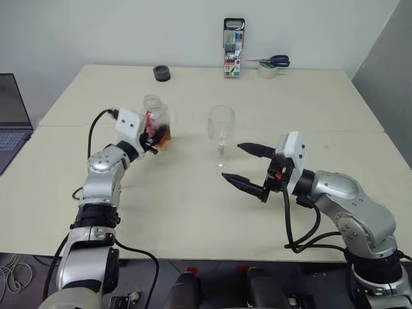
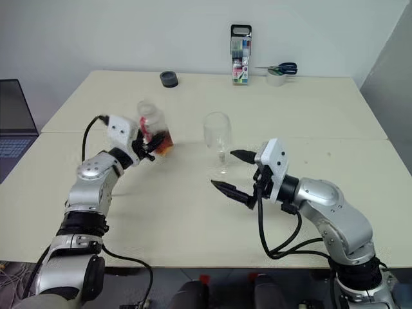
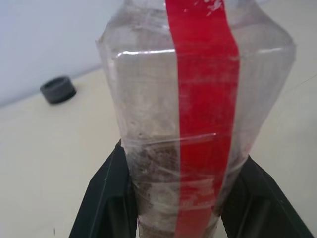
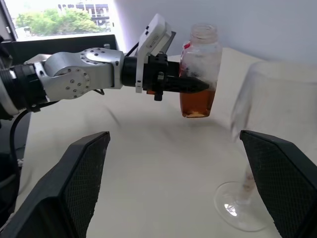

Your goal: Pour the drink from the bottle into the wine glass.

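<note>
My left gripper [image 1: 153, 139] is shut on the bottle [image 1: 156, 119], its black fingers [image 3: 110, 198] clamped around the lower body. The clear, uncapped bottle with a red label strip is upright and held a little above the table in the right wrist view. The amber drink [image 4: 197, 103] fills its lower part. The empty wine glass [image 1: 221, 125] stands upright on the table, just right of the bottle. Close in front of the glass and to its right, my right gripper [image 1: 232, 161] is open and holds nothing; its fingers [image 4: 79, 183] point toward the glass's foot.
A black cap [image 1: 161, 73] lies at the back of the cream table [image 1: 193, 212]. An upright pack of pens [image 1: 233, 48] and scissors on a tape roll [image 1: 270, 64] stand at the far edge. A laptop [image 1: 9, 122] sits to the left.
</note>
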Controlling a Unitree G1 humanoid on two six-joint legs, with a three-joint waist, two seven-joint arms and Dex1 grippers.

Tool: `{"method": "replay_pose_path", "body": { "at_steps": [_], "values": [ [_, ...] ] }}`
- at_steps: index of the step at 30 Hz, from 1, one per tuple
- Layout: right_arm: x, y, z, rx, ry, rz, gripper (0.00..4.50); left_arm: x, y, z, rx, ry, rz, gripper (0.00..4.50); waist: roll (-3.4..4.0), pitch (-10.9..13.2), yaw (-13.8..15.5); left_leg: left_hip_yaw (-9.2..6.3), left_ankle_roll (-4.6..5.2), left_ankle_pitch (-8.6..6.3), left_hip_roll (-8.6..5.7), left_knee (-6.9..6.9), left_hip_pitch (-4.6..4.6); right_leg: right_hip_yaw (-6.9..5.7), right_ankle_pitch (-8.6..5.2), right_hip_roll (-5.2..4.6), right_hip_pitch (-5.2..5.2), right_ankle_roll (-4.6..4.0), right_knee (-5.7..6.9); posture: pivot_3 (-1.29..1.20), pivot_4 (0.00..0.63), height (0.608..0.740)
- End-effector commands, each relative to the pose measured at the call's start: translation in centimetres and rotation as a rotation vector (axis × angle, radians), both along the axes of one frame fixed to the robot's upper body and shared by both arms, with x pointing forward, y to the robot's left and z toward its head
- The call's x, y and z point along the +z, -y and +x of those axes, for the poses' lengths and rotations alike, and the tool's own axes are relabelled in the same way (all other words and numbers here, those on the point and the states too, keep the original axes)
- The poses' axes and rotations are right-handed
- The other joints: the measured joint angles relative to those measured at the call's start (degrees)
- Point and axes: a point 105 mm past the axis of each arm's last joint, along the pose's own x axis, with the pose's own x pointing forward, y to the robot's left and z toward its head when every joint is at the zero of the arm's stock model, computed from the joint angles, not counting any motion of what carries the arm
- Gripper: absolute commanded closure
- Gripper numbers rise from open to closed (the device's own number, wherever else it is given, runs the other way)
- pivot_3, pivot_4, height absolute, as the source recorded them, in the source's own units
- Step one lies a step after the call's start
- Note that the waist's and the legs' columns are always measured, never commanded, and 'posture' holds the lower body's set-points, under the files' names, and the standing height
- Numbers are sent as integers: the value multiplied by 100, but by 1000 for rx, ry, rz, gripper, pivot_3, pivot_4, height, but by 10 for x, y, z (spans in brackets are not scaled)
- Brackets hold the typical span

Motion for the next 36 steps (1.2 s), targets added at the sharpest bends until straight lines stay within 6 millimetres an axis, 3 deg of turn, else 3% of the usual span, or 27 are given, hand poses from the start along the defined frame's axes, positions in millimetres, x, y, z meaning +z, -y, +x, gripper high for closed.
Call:
{"method": "replay_pose_path", "body": {
  "at_steps": [1, 9, 15, 26, 36],
  "values": [
    [18, 5, 5, -51, 55, 42, 0, 46, 21, -2, -59, 201, 189, 2808, 0, 0, -3, 0, 0, 0, 0, 0, 0, 0, 0, 1, 0, 0, 0, 0, 150, 740],
    [36, 16, 28, -239, 202, 34, 0, 69, 53, 0, -133, 413, 456, 2809, 0, 0, -11, 7, -1, 1, -1, -7, -1, 4, 0, 0, -5, 0, -6, 0, 150, 740],
    [32, 17, 30, -206, 165, 51, 0, 80, 56, 4, -123, 531, 588, 2809, 1, 0, -17, 8, 0, 0, -1, -7, -4, 4, 0, 1, -8, 0, -4, 0, 150, 740],
    [30, 40, 18, -85, 92, -6, 0, 83, 57, 6, -117, 648, 725, 2809, 0, 0, -11, 4, 8, -4, -7, -4, -11, 2, 0, -3, -8, 0, -7, 0, 150, 740],
    [33, 55, 20, -101, 77, -33, 0, 89, 58, 10, -85, 734, 822, 2809, 0, 1, -10, 5, 8, -4, -7, -4, -12, 2, 0, -3, -8, 0, -4, 0, 150, 740]
  ]
}}
